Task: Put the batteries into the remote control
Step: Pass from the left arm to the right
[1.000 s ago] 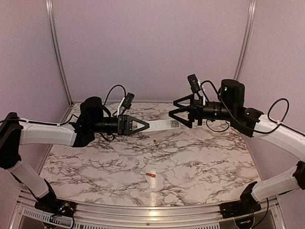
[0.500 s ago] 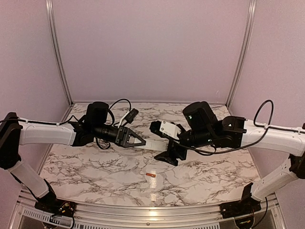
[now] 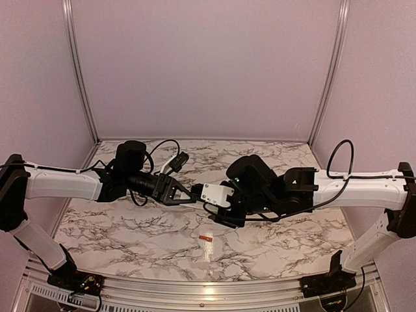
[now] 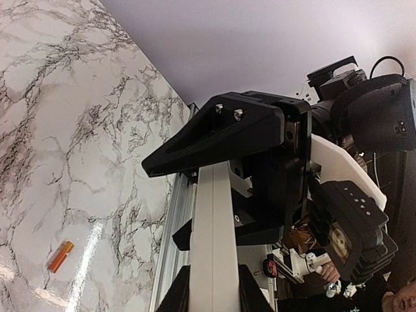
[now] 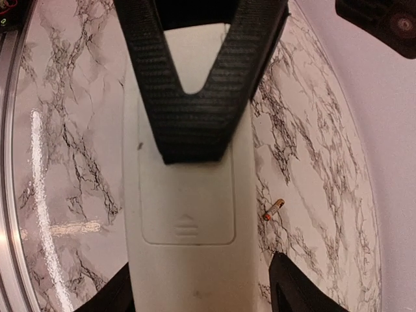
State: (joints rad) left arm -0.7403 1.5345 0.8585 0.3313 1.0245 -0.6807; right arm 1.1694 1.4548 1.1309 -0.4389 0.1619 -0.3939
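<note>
While the left tool point(image 4: 213, 299) clamps the remote control point(image 4: 213, 240) in the air, likely to present its back, the right tool point(image 5: 198, 296) straddles the far end; whether it grips, I cannot tell. 1 battery point(image 3: 207, 238) lies on the tabletop point(image 3: 130, 227) below. Only the right wrist view shows the battery cover point(image 5: 187, 195) and a 2nd battery point(image 5: 273, 209).

Marble-pattern tabletop point(image 3: 130, 234) (glossy, light glare near front edge), lilac walls point(image 3: 208, 65), aluminium frame posts point(image 3: 77, 71).
</note>
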